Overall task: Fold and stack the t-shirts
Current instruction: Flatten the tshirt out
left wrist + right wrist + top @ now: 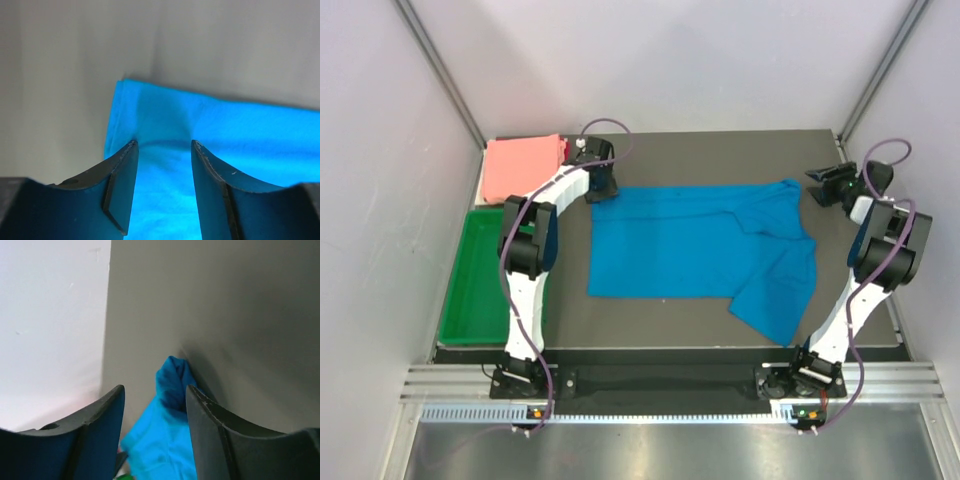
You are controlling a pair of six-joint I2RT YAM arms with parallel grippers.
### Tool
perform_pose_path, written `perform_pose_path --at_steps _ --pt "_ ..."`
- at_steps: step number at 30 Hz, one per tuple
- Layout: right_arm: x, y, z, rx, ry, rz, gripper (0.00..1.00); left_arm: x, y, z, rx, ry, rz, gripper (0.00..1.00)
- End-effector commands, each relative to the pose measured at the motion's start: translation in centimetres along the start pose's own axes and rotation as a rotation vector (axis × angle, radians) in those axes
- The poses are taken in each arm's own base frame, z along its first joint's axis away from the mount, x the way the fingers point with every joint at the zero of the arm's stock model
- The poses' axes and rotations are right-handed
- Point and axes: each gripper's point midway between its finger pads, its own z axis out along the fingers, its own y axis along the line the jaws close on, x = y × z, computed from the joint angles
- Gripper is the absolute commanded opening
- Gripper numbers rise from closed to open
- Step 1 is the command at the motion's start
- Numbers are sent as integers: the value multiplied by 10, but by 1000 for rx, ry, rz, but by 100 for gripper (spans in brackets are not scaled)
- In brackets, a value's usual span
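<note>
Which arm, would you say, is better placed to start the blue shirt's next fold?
Left, probably: the left gripper is over the blue shirt's far-left corner, jaws open; the right gripper is off the cloth beside the sleeve.

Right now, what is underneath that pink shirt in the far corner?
Under the pink shirt a white edge shows on the left and a dark red sliver on the right. The shirt covers the rest, so what they are is hidden.
</note>
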Motion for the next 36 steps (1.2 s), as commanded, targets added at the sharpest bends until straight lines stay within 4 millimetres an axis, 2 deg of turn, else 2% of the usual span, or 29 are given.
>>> perform_pose_path --at_steps 1,2,3,4,5,6,8,9,10,12,13,17,24,31,36 --pt "-11 27 -37 178 -50 -225 53 -35 -9 -57 55 -61 22 52" --pt "-3 18 -45 259 -28 -216 52 -32 -7 -61 53 -57 24 53" --pt "-9 16 -56 322 -73 -258 52 -35 -8 -72 66 -68 19 52" --pt "-3 14 -62 371 -74 -269 51 -24 -4 -72 63 -43 24 52" --pt "7 0 -74 459 -48 -249 51 -19 -3 -75 70 -35 23 52" --pt "12 -3 -84 502 -59 -249 51 -9 0 -79 72 -22 16 52" --pt "32 -10 -94 557 -22 -242 51 -4 3 -87 82 -31 2 52" --pt "37 -6 -100 561 -28 -249 52 0 5 -88 82 -29 -5 51" --pt "52 -12 -104 587 0 -255 52 11 12 -85 69 -7 -10 49" --pt "61 -17 -115 638 -9 -236 52 15 17 -87 55 -6 -38 49" --pt "73 -24 -118 658 15 -237 52 21 23 -86 38 6 -47 48" --pt "95 -30 -121 675 42 -217 48 21 35 -74 29 23 -151 43" --pt "104 -25 -120 645 32 -223 45 5 32 -57 92 -28 -256 40" --pt "110 -32 -118 663 46 -232 45 22 38 -32 86 13 -238 40" --pt "111 -32 -118 667 18 -197 47 30 36 -24 102 42 -238 38"
